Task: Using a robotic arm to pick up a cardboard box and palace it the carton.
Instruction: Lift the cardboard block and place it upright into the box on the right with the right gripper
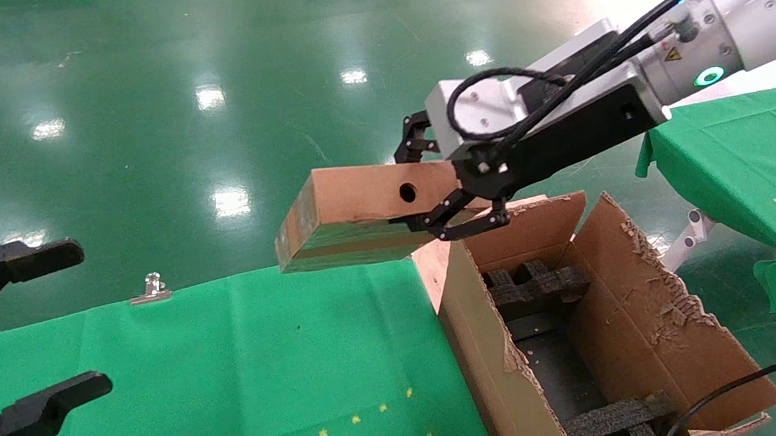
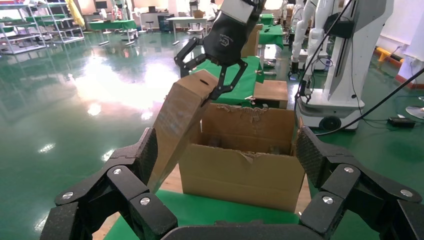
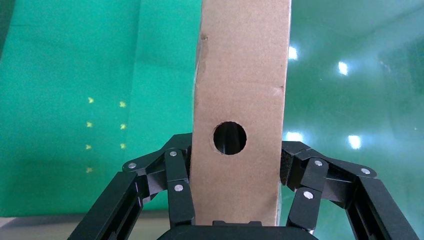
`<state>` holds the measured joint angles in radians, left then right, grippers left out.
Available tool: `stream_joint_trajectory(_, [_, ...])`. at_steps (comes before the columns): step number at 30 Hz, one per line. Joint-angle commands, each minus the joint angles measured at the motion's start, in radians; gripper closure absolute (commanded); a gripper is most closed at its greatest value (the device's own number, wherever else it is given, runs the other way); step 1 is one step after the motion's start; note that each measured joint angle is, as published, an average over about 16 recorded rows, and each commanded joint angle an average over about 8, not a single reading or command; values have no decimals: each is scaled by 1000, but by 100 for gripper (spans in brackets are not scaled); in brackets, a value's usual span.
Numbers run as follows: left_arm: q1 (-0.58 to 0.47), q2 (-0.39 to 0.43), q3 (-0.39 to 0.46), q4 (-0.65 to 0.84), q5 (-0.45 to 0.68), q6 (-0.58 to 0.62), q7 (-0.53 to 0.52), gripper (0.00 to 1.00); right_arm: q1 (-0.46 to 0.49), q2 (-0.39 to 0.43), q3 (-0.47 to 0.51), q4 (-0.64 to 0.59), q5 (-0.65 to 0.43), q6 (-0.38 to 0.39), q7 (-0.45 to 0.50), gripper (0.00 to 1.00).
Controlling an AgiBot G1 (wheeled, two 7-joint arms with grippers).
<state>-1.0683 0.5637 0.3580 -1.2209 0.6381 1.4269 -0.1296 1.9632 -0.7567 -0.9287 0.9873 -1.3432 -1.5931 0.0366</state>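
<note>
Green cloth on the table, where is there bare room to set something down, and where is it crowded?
Bare: the green cloth between the open left gripper and the carton, apart from a metal clip at its far edge. Crowded: the carton's inside, filled with black foam inserts, and the air over its far left corner, where the right gripper holds the cardboard box.

The cardboard box [image 1: 352, 214] sits between the right hand's [image 1: 452, 184] fingers, reaching left over the table [image 1: 233, 372]; the carton [image 1: 651, 335] stands below that hand

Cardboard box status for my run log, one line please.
right gripper: shut on box | box: airborne beside carton, not inside | left gripper: open, idle
</note>
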Motion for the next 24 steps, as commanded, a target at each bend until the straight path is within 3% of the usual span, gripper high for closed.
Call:
stream_joint_trajectory(1, [0,0,0,0,0,0,0,0,22,9,-31,-24,33,1,-12,100])
stream_joint_trajectory(10, [0,0,0,0,0,0,0,0,107,128,-151,-123,47,2,-70,100])
stream_joint_trajectory(24, [0,0,0,0,0,0,0,0,211,334,-307,-272,-13,7,-118,100])
